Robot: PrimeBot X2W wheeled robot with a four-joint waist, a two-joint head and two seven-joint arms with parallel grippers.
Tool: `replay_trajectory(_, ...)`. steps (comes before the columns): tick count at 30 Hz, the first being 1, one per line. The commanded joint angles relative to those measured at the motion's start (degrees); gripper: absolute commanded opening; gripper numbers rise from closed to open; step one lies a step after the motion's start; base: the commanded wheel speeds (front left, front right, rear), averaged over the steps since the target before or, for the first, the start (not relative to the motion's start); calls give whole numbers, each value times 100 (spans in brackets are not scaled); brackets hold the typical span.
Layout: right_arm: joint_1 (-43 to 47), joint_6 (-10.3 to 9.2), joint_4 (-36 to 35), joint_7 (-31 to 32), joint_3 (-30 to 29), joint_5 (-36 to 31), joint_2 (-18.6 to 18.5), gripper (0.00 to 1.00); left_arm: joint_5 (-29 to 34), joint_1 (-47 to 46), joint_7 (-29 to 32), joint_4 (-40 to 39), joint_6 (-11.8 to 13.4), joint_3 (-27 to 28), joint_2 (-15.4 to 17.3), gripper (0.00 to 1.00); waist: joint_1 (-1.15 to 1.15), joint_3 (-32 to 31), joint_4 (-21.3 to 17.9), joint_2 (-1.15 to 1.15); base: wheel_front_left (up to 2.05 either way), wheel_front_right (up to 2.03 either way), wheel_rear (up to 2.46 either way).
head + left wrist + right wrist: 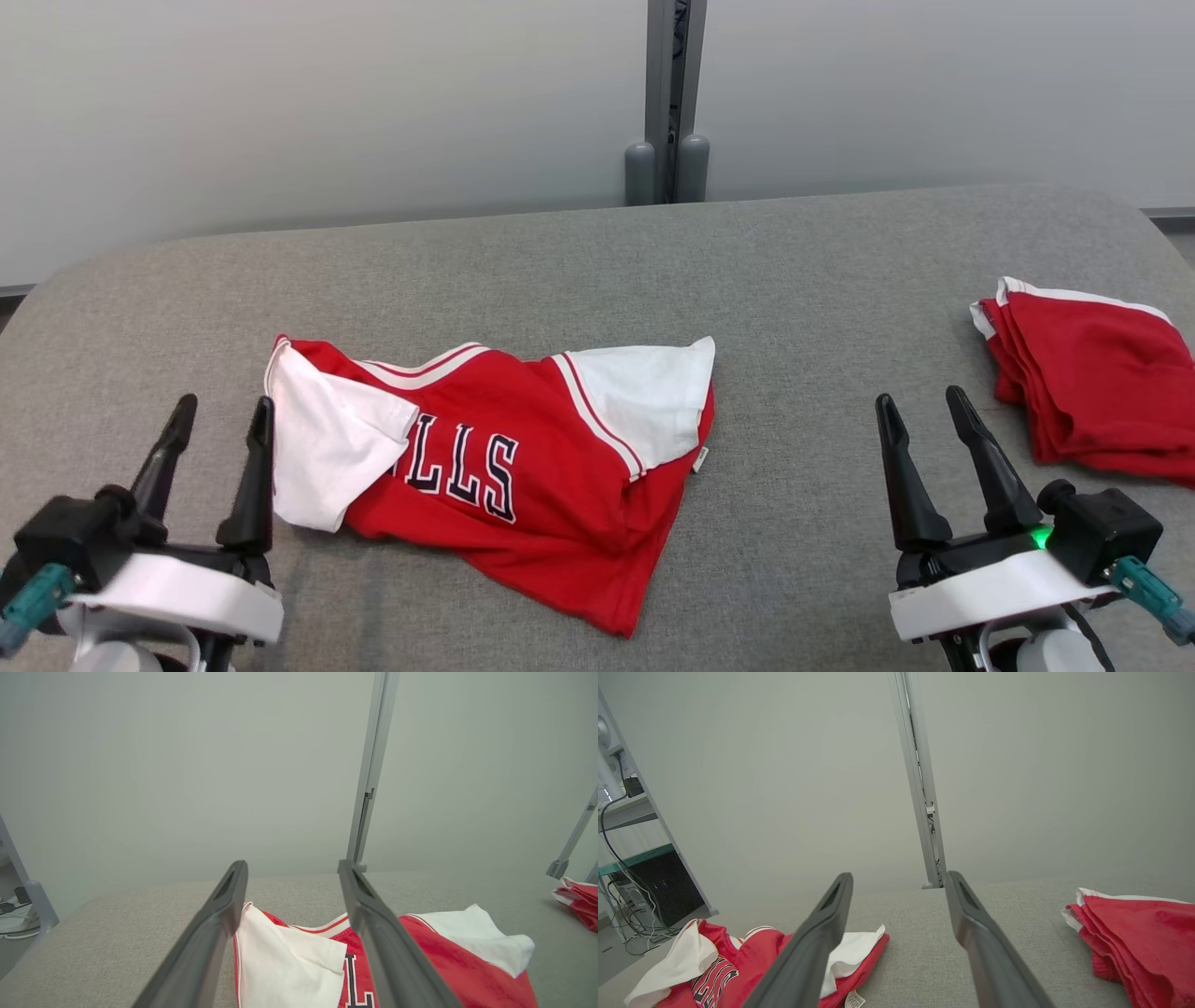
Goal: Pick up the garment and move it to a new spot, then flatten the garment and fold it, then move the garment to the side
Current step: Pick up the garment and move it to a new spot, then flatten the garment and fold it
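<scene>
A red garment [523,467] with white sleeves and dark lettering lies crumpled on the grey padded table [597,271], left of centre. It also appears in the left wrist view [439,956] and the right wrist view [752,952]. My left gripper [219,415] hovers open just left of its white sleeve, nothing between the fingers [219,914]. My right gripper [920,403] stands open at the lower right, well clear of the garment, with its fingers [971,919] over bare table.
A stack of folded red cloth with white trim [1088,373] lies at the table's right edge, close to my right gripper. A grey post [667,103] stands behind the table against a pale wall. Shelving with cables [626,868] is off to the left.
</scene>
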Motion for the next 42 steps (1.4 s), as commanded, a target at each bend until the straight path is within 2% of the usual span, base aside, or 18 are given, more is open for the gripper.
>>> replay_trajectory(1, 93, 1, -14, -26, -33, 12, -31, 100, 168, 180, -24, -114, -29, 140, -143, 100, 0, -31, 48, 0, 0, 0, 0)
replay_trajectory(9, 159, 1, 35, -26, 4, 45, -31, 100, 822, 797, -24, -350, -312, 869, -984, 100, 0, -139, 69, 0, 0, 0, 0)
replay_trajectory(15, 177, 1, 69, -26, 41, 24, -31, 100, 1178, 909, -24, -241, -615, 1178, -1332, 100, 0, -166, 91, 0, 0, 0, 0)
replay_trajectory(22, 177, 1, 102, -26, 67, 14, -31, 100, 1425, 862, -24, -116, -847, 1376, -1550, 100, 0, -177, 121, 0, 0, 0, 0)
replay_trajectory(34, 169, 1, 147, -26, 165, 31, -28, 100, 1610, 776, -25, 13, -997, 1525, -1729, 100, 0, -153, 171, 0, 0, 0, 0)
replay_trajectory(38, 87, 1, 384, 1, 620, 217, -34, 100, 1640, 745, -25, 48, -1025, 1517, -1784, 100, 0, -138, 238, 0, 0, 0, 0)
replay_trajectory(42, -115, 1, 742, 337, 1191, 550, -80, 100, 1634, 695, -25, 81, -1036, 1495, -1837, 100, 0, -132, 375, 0, 0, 0, 0)
